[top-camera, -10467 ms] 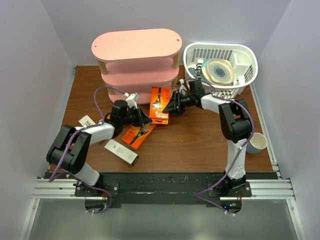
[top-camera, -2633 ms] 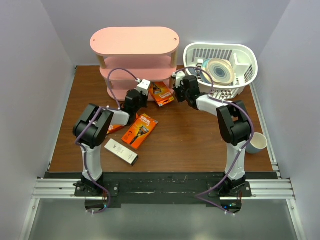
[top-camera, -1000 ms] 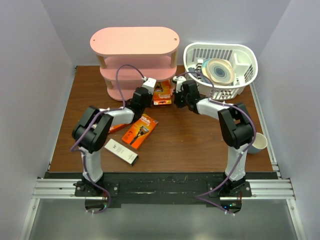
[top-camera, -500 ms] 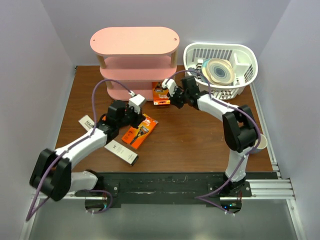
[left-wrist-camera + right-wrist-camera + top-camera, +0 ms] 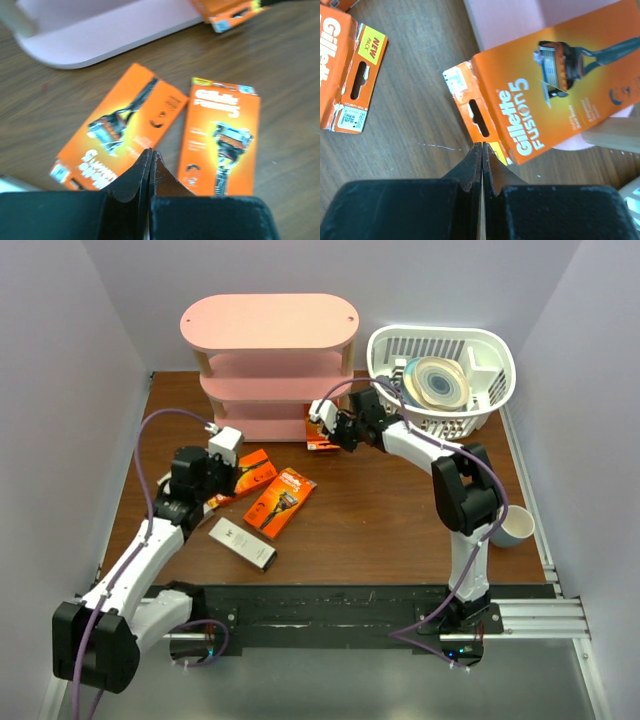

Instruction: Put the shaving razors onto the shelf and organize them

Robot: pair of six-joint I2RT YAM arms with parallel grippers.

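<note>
Now your R gripper (image 5: 481, 146), fingers together, is sitting at the razor pack (image 5: 555, 75) tab by the shelf (image 5: 510, 15); contact unclear, pack's far end is running off-frame. L gripper (image 5: 149, 152), fingers also together & empty, is hovering over the left one of the other two packs.

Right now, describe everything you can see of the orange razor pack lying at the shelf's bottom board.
The orange razor pack is a flat card box with white Gillette Fusion5 lettering and a pictured black-and-orange razor. Its hang tab has a slot and a small white label. It lies flat, one end on the pink shelf's bottom board, the tab end over the brown table. The right gripper's shut fingertips sit at the tab; contact is unclear.
</note>
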